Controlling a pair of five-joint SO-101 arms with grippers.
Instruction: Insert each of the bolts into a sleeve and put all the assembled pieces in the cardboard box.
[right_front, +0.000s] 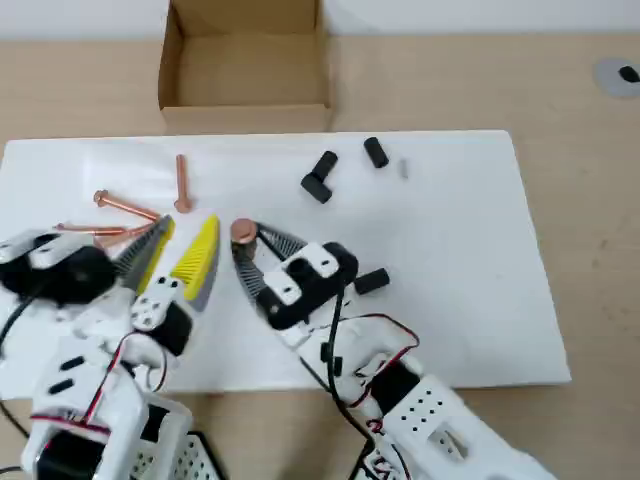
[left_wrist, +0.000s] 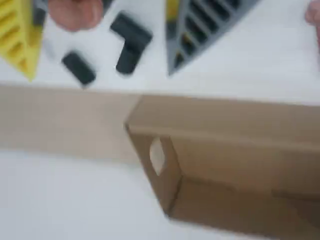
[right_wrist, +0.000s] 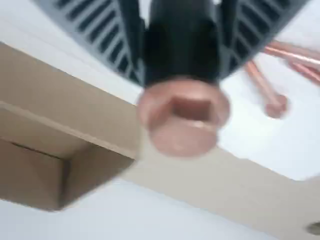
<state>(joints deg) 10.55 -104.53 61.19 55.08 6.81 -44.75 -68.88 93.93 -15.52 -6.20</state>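
The right hand (right_wrist: 182, 65) is closed on a black sleeve (right_wrist: 181, 45). The copper head of a bolt (right_wrist: 182, 117) stands out from the sleeve's end, so this piece looks assembled. In the high view the hand holds it low over the white sheet (right_front: 450, 300), just beside the left hand (right_front: 172, 250), which is wide open and holds nothing. The cardboard box (right_front: 245, 120) stands at the far edge of the sheet, well apart from the piece.

I judge that the step now is to carry the piece to the box. To do it well, the right hand should first rise, because the near wall of the box is in the way. It should keep the grip firm, so that the bolt does not slide out of the sleeve. It is better to open only over the inside of the box, and low, so that the piece does not bounce out. The loose bolts (right_front: 182, 185) and loose sleeves (right_front: 320, 178) lie near the path, and the hand should pass above them.
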